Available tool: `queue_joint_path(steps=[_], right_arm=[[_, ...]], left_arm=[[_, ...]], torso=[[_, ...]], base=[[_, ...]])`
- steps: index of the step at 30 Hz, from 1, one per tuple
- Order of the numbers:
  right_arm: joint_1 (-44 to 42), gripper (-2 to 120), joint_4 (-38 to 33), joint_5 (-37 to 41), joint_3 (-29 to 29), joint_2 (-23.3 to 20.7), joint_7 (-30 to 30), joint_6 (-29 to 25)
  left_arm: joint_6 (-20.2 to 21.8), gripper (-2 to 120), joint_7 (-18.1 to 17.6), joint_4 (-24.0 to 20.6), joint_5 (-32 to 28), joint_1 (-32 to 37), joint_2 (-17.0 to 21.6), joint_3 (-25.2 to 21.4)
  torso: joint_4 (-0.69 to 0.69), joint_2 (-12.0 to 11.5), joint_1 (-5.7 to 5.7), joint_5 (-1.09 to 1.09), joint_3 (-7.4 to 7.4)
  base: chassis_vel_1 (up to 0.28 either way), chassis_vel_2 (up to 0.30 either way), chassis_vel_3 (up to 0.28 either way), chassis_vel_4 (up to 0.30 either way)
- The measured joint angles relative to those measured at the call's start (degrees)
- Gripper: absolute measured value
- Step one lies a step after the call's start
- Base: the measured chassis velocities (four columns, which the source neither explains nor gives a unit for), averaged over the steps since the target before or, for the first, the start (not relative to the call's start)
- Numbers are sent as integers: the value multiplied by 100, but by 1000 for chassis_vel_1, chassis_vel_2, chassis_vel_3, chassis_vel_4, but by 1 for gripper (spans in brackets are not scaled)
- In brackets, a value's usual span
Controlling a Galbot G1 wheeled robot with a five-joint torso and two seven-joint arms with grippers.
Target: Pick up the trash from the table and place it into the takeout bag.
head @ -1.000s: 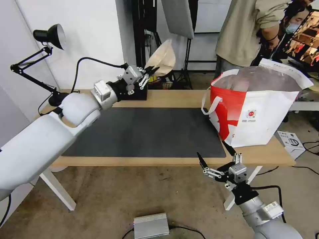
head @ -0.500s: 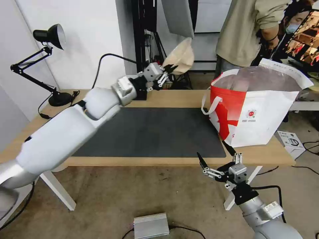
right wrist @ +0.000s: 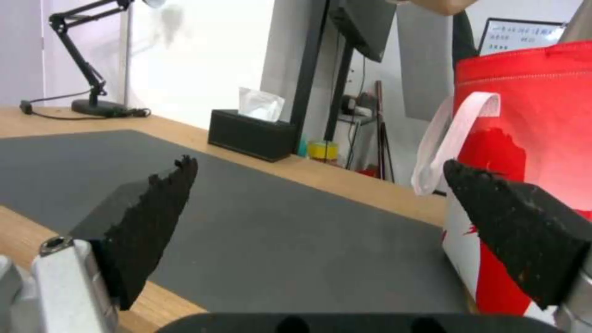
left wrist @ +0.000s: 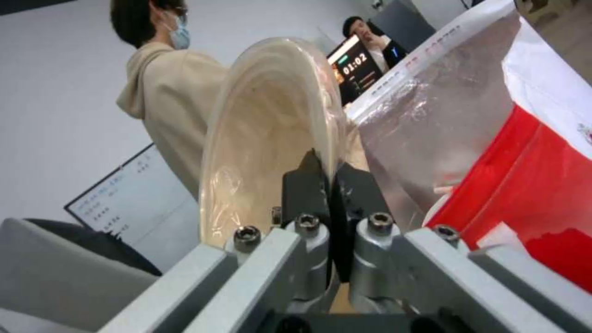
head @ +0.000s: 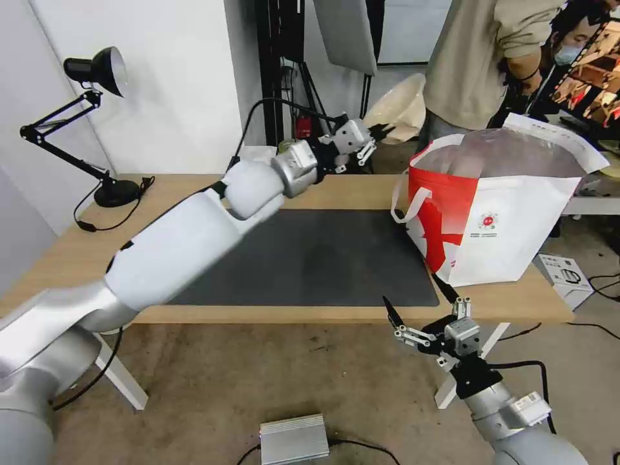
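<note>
tan paper bowl, pinched by its rim in the left pincer, is swinging from over the surface toward the takeout bag, nearing the drop, while the right pincer is hanging wide open above the near edge.

A black desk lamp stands at the far left. A black tissue box sits farther right. A silver metal box lies on the floor nearby.

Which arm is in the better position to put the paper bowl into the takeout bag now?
Left. The left gripper already holds the paper bowl by its rim, raised beside the takeout bag. The right gripper waits open and empty above the near table edge.
</note>
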State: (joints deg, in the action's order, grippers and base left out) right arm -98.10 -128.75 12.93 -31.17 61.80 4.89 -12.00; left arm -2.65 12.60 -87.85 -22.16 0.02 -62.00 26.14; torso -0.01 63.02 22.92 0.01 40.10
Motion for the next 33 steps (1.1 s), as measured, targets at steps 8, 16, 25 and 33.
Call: queue_joint_path(steps=[8, 16, 25, 33], right_arm=[[0, 100, 0, 0, 0, 0, 0, 0], [0, 100, 0, 0, 0, 0, 0, 0], [0, 100, 0, 0, 0, 0, 0, 0], [0, 100, 0, 0, 0, 0, 0, 0]], left_arm=[[-16, 0, 33, 214, 123, -65, -273, 66], [-92, 0, 168, 547, 317, -221, -609, 98], [-307, 0, 473, 1158, 977, -269, -1125, 99], [-581, 0, 723, 1674, 1601, -324, -1632, 20]], torso=[[0, 0, 0, 0, 0], [0, 1, 0, 0, 0], [1, 1, 0, -1, 0], [0, 1, 0, 0, 0]], base=[[0, 0, 0, 0], [0, 0, 0, 0], [0, 0, 0, 0], [0, 0, 0, 0]])
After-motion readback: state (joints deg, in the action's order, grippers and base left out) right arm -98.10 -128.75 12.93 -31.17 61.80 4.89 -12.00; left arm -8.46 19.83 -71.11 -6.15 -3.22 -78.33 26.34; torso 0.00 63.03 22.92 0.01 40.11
